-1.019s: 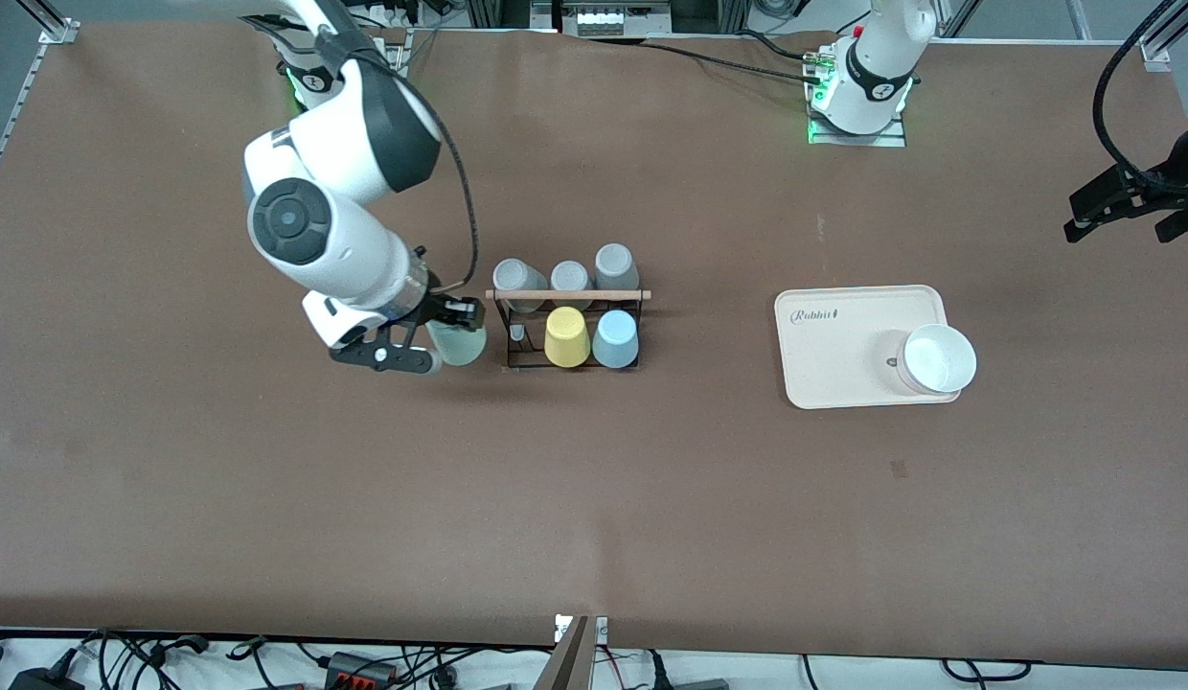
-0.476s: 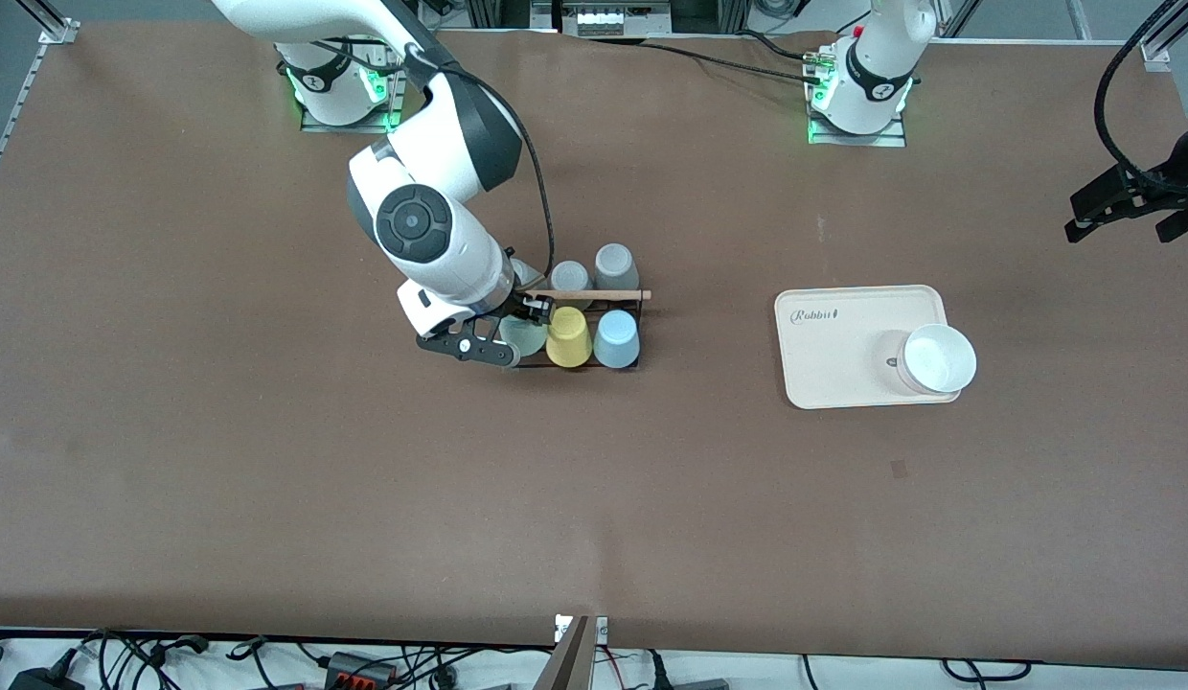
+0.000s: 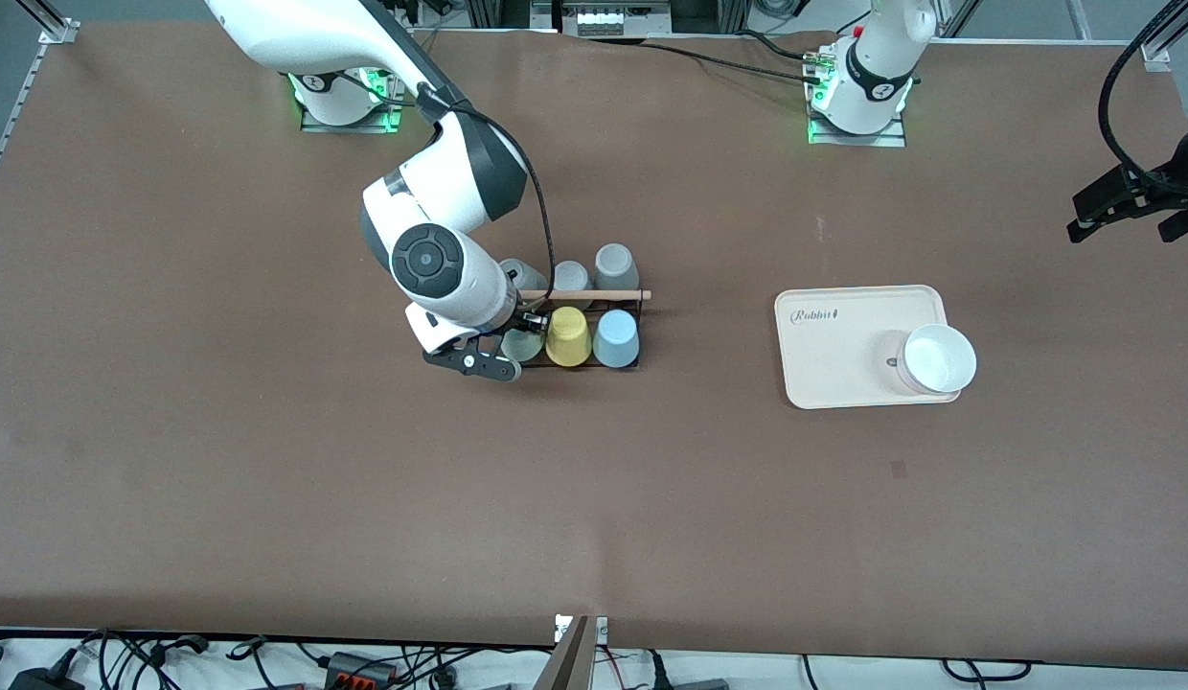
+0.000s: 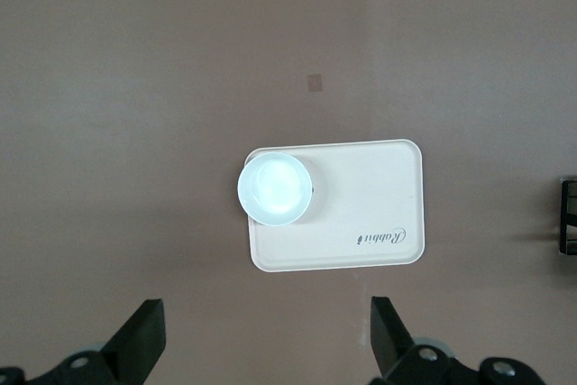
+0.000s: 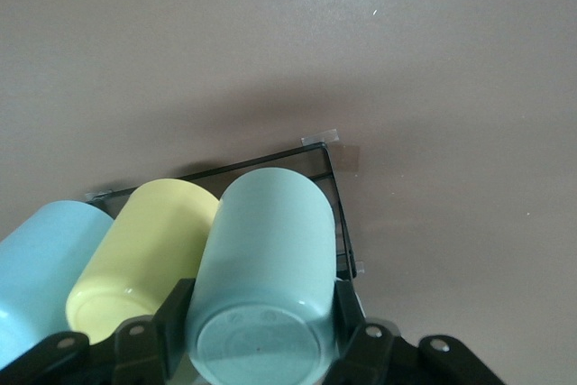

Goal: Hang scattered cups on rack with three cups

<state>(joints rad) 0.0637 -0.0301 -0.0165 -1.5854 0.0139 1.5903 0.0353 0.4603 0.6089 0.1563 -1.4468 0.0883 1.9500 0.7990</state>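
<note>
The black wire rack (image 3: 640, 309) with a wooden rod (image 3: 594, 295) stands mid-table. In its row nearer the camera, a yellow cup (image 3: 567, 335) and the light blue cup (image 3: 615, 338) sit upside down. My right gripper (image 3: 510, 343) is shut on the mint-green cup (image 3: 522, 343), held upside down beside the yellow cup at the rack's end toward the right arm. In the right wrist view the fingers (image 5: 171, 317) clamp the mint-green cup (image 5: 266, 241) near its base. Whether it rests on a peg is hidden. My left gripper (image 4: 266, 349) waits open and empty, high over the table.
Three grey cups (image 3: 615, 265) fill the rack's row farther from the camera. A cream tray (image 3: 843, 374) with a white bowl (image 3: 937, 358) on it lies toward the left arm's end. The left arm's hand (image 3: 1130, 206) hangs near the table's edge there.
The right arm carried the mint-green cup from beside the rack to the rack's end place next to the yellow cup. The left arm has not moved.
</note>
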